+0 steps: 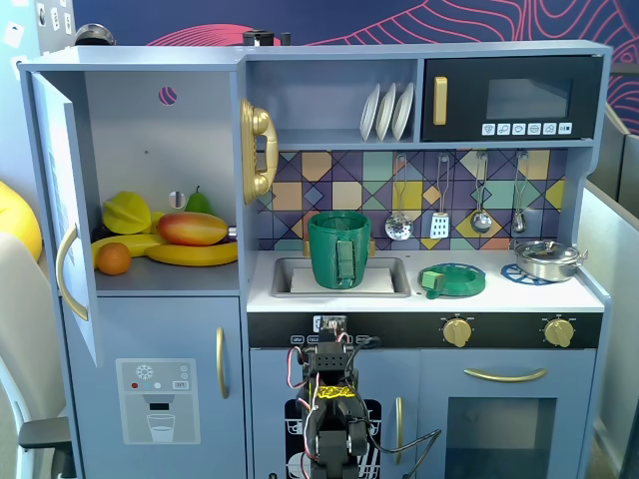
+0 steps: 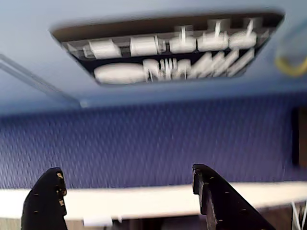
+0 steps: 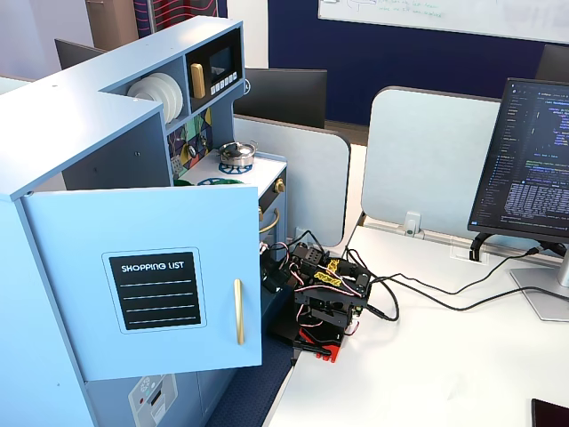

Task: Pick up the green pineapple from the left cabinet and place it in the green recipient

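Observation:
The left cabinet (image 1: 140, 130) stands open, its door (image 1: 66, 210) swung out; the door also shows in a fixed view (image 3: 151, 276). On its shelf lie a yellow star fruit (image 1: 127, 212), a mango (image 1: 192, 229), a banana (image 1: 190, 254), an orange (image 1: 114, 258) and a green pear (image 1: 201, 203). No green pineapple shows in any view. The green recipient (image 1: 339, 249) stands upright in the sink. My arm (image 1: 334, 399) is folded low in front of the kitchen. My gripper (image 2: 127, 179) is open and empty, facing the lower front panel.
A flat green lid (image 1: 451, 279) and a silver pot (image 1: 547, 259) sit on the counter right of the sink. The black microwave (image 1: 509, 100) and white plates (image 1: 387, 110) are above. A gold phone (image 1: 258, 150) hangs beside the cabinet. A monitor (image 3: 533, 151) stands on the desk.

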You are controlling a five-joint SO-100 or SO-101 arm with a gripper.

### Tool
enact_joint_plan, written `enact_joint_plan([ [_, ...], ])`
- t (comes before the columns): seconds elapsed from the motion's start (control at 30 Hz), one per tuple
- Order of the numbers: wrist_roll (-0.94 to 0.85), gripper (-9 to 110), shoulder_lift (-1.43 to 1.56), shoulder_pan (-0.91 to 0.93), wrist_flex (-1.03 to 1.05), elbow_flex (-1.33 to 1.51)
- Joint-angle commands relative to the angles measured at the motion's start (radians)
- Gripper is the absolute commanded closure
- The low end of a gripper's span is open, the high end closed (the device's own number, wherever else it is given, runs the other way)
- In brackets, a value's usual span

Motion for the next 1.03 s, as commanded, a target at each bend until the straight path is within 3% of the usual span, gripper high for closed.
enact_joint_plan([
  [0.0, -0.014, 76, 0.012, -0.002, 0.02, 0.04],
  [0.47, -0.114, 73, 0.012, -0.023, 0.307, 0.057],
  [0.53, -0.067, 72, 0.012, -0.038, 0.224, 0.057],
  [0.63, 0.078, 72, 0.012, -0.086, -0.086, 0.057],
  [0.77, 0.084, 71, 0.012, -0.13, -0.334, 0.057],
  [1.0, 0.054, 72, 0.012, -0.106, -0.37, 0.057],
])
